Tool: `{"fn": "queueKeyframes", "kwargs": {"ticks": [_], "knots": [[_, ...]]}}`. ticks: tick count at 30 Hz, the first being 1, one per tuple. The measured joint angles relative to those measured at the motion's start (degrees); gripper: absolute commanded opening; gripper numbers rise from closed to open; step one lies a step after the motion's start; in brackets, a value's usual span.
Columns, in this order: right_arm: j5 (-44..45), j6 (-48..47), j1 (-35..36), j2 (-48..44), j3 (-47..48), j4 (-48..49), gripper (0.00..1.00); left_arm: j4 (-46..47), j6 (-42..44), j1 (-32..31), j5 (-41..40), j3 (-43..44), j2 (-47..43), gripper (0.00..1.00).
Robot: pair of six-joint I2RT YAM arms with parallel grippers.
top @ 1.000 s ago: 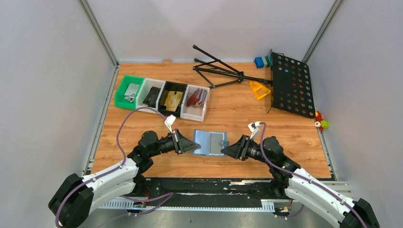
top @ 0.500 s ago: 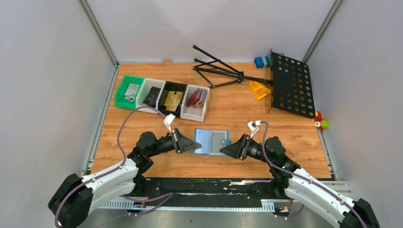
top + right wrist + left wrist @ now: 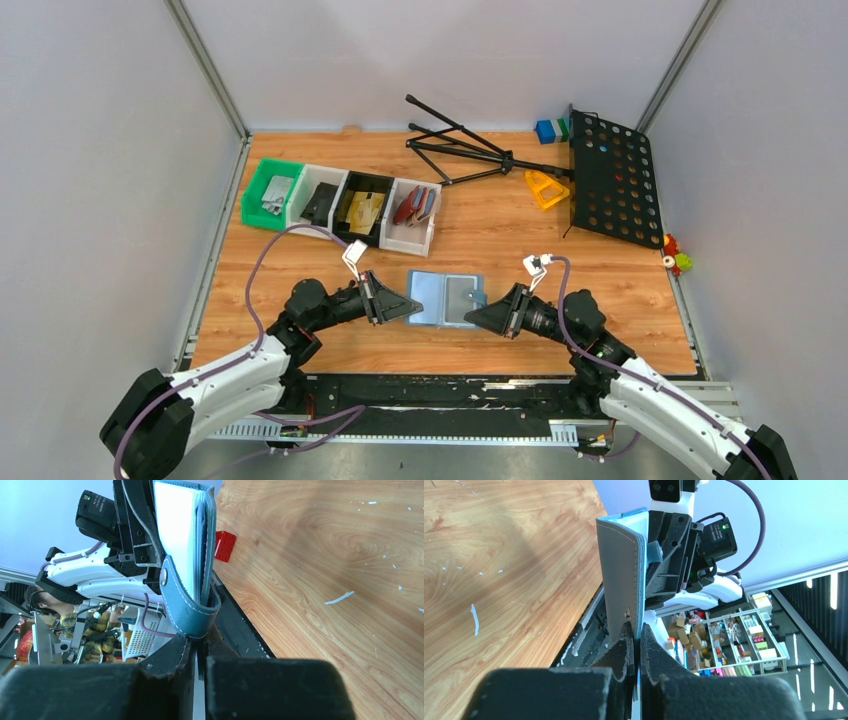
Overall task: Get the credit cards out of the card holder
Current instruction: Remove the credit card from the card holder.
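The slate-blue card holder (image 3: 430, 296) is spread open, lighter blue inside facing up, held between my two grippers near the table's front middle. A grey card (image 3: 458, 297) shows in its right half. My left gripper (image 3: 413, 308) is shut on the holder's left edge. In the left wrist view the holder (image 3: 621, 575) stands edge-on out of the shut left gripper (image 3: 636, 639). My right gripper (image 3: 471, 317) is shut on the right edge. In the right wrist view the holder (image 3: 182, 540) and its snap strap (image 3: 192, 615) sit in the right gripper (image 3: 200, 642).
Four bins stand at the back left: green (image 3: 268, 193), white (image 3: 318, 201), black (image 3: 362, 209), and white (image 3: 410, 216) with a red and a bluish wallet. A folded black music stand (image 3: 470, 152) with its perforated plate (image 3: 612, 180) and a yellow piece (image 3: 546, 188) lie at the back right.
Both grippers keep their hold on the card holder. The right arm has shifted slightly; the holder has barely moved.
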Motion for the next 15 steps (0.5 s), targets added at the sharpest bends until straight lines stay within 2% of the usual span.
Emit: {"fn": "queueKeyframes", "kwargs": {"ticks": [14,15], "knots": [[0.1,0.3,0.0,-3.6,0.0,-1.9,0.02,-1.5,0.2,-0.1,-0.4,0.0,-2.4,0.00],[0.0,0.4,0.0,-4.1,0.0,-2.1,0.00,-1.4,0.1,-0.1,-0.4,-0.1,-2.5,0.06]]}}
